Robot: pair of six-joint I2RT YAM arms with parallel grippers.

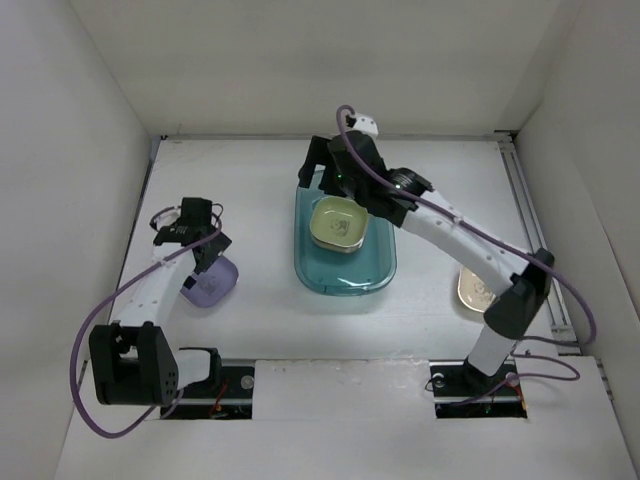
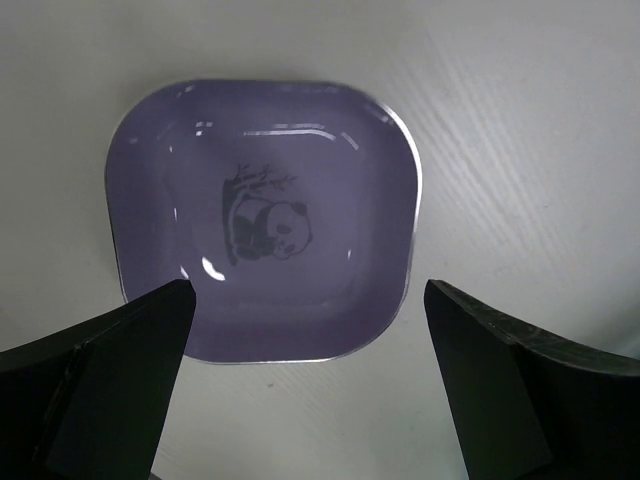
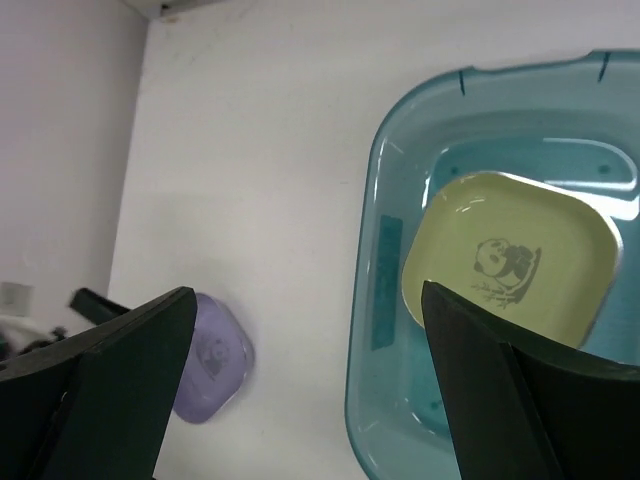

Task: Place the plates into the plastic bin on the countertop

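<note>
Teal plastic bin [image 1: 345, 275] sits mid-countertop [image 1: 260, 170]. Pale yellow-green plate [image 1: 338, 224] lies flat inside it, toward the far end, panda print up.

Right arm: base near-right of the bin, elbow out to the bin's right, forearm running diagonally to the bin's far end. Right gripper [image 3: 308, 295] is spread wide over the bin with nothing between the fingers.

Purple plate [image 2: 262, 220] is on the countertop left of the bin, apart from it. Left arm is folded, wrist pointing down over that plate. Left gripper [image 2: 310, 290] is spread wide, fingers either side of the plate's far-left edge. Can't tell if they touch.

Cream plate [image 1: 472, 290] is right of the bin, partly hidden under the right arm.
</note>
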